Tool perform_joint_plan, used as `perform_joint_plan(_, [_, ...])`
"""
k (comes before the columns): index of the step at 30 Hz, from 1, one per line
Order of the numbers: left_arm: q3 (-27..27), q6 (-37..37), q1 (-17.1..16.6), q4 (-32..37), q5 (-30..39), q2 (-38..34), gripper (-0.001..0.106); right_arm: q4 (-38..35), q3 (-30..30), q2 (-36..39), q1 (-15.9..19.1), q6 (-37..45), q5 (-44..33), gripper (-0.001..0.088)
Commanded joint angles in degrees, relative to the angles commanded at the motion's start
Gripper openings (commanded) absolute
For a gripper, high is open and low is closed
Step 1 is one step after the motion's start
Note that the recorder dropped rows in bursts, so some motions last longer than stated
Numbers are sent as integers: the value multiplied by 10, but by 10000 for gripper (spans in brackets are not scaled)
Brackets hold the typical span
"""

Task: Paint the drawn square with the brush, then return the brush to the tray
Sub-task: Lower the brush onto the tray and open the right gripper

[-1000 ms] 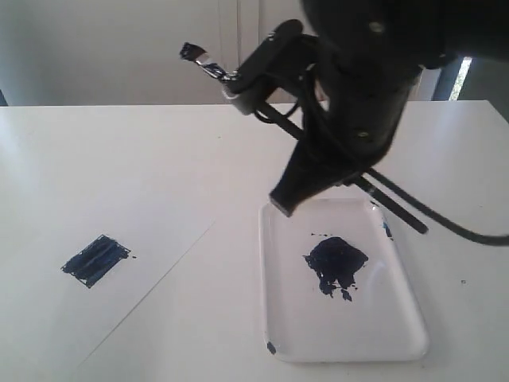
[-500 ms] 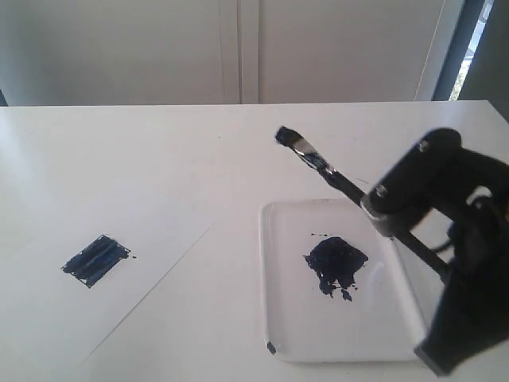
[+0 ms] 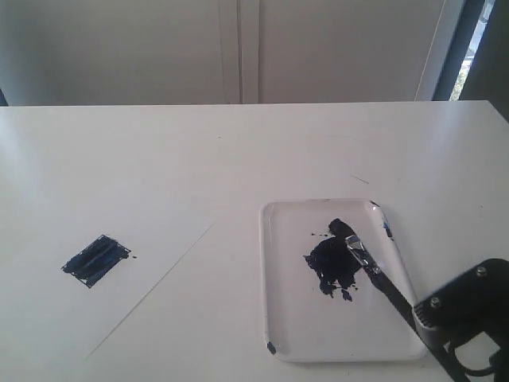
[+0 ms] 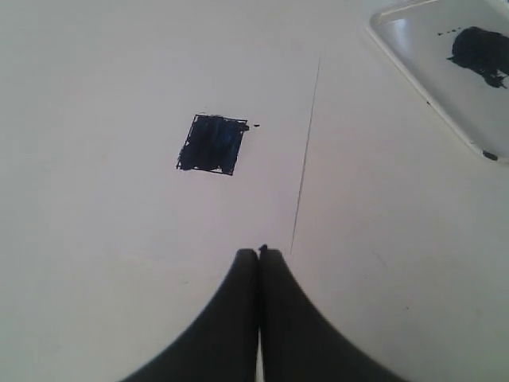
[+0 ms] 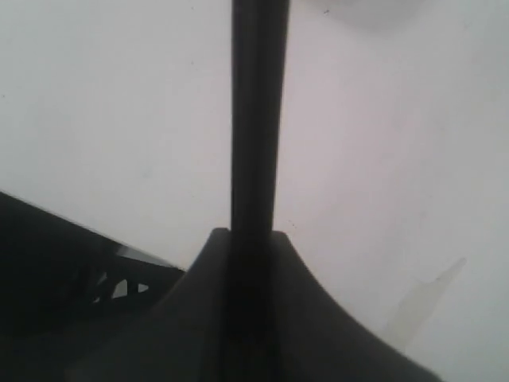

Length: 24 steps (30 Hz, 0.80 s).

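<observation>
At the near right corner of the table (image 3: 238,143), the right gripper (image 3: 423,315) is clamped on the black handle of the brush (image 3: 383,282). The right wrist view shows the same grip: the gripper (image 5: 253,239) has its dark jaws pressed against the brush (image 5: 258,119) from both sides, and the handle runs straight out from them. From the grip the brush slants up and across the right rim of the tray (image 3: 294,318). Its silver collar is over the tray's floor, and its blue-stained bristles sit at the upper edge of the paint blot (image 3: 334,269). Whether the bristles touch the tray cannot be told. A small dark mark (image 3: 271,348) sits at the tray's near left corner.

The left gripper (image 4: 259,255) has its jaws shut together, with nothing between them. It hangs above the table, close to the edge of the paper sheet (image 4: 119,239).

Well to the left of the tray, the drawn square (image 3: 95,260) lies on the paper sheet (image 3: 79,310). The left wrist view shows the drawn square (image 4: 211,144) streaked dark blue almost to its outline, and the tray (image 4: 429,79) off to one side.
</observation>
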<state>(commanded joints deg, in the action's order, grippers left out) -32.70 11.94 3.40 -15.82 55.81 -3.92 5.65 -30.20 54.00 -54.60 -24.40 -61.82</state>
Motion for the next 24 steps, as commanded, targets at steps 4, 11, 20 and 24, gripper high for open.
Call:
perform_joint_plan(4, [0, -1, 0, -8, 31, 33, 0, 13, 0, 33, 0, 37, -39, 0])
perform_joint_plan(11, [0, -6, 0, -21, 53, 39, 0, 31, -17, 92, 12, 63, -81, 0])
perform_joint_plan(20, [0, -6, 0, -29, 51, 39, 0, -42, -17, 179, 69, 56, -28, 0])
perform_joint_plan(24, [0, -6, 1, -30, 51, 39, 0, -64, -19, 188, 75, 26, 34, 0])
